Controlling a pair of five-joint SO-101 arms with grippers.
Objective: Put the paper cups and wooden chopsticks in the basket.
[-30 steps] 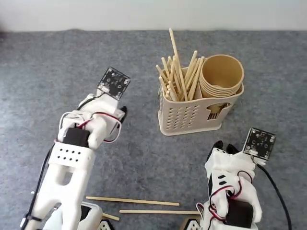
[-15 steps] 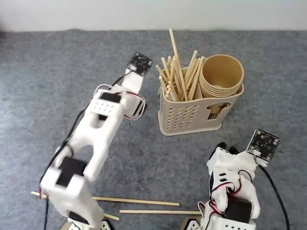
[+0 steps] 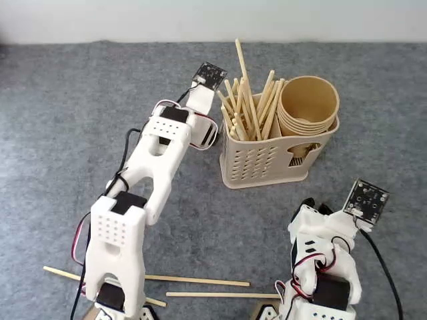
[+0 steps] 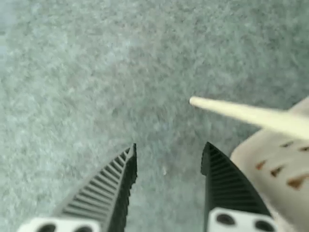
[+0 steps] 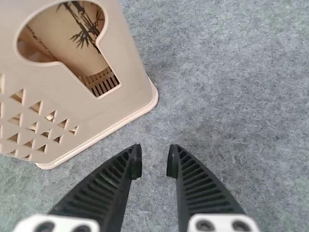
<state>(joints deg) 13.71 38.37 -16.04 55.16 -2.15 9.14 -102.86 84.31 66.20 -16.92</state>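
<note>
Left end effector [image 4: 170, 145] wide apart, empty, at 9 o'clock of beige perforated plastic basket [image 3: 260, 163]; right end effector [image 5: 154, 150] narrow gap, empty, at 5 o'clock.

Beige perforated basket [image 3: 267, 160] upright at about one o'clock on the grey mat [image 3: 67, 100], stack of tan paper cups [image 3: 308, 107] nested in its three o'clock end, wooden chopsticks [image 3: 248, 110] standing fanned in its nine o'clock end, loose chopsticks [image 3: 193, 281] lying flat toward six o'clock.

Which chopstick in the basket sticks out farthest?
The lone chopstick whose tip reaches far beyond the rest; the other chopsticks in the basket end close together.
</note>
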